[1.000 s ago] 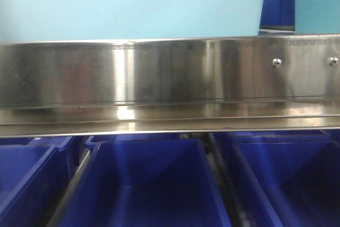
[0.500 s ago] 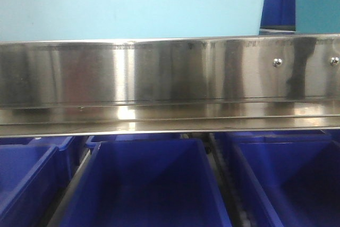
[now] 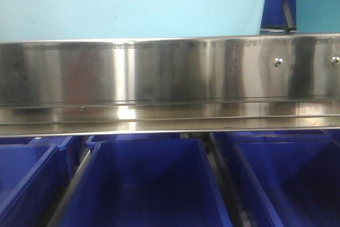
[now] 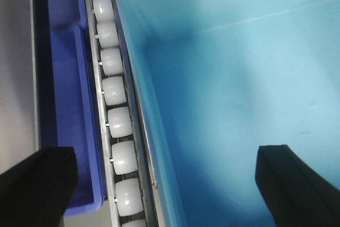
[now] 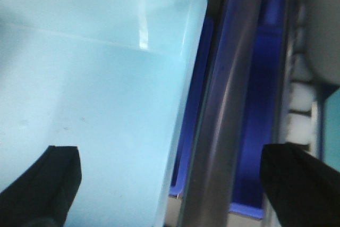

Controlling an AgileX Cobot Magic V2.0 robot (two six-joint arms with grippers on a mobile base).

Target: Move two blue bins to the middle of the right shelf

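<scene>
Shelving from the front: a steel rail (image 3: pixel 159 73) crosses the middle. Above it a light blue bin (image 3: pixel 133 3) spans 10 to 1 o'clock, with a second light blue bin (image 3: pixel 319 6) at 2 o'clock. Dark blue bins (image 3: pixel 146 184) line the level below, at 6 o'clock.

Left wrist view: the left pincer (image 4: pixel 164 182) gapes wide and grips nothing, its fingers at 8 and 4 o'clock. The light blue bin's wall and a track of white rollers (image 4: pixel 119 122) run between them.

Right wrist view: the right pincer (image 5: pixel 170 182) is equally wide and empty. The light blue bin fills 9 to 11 o'clock.
</scene>
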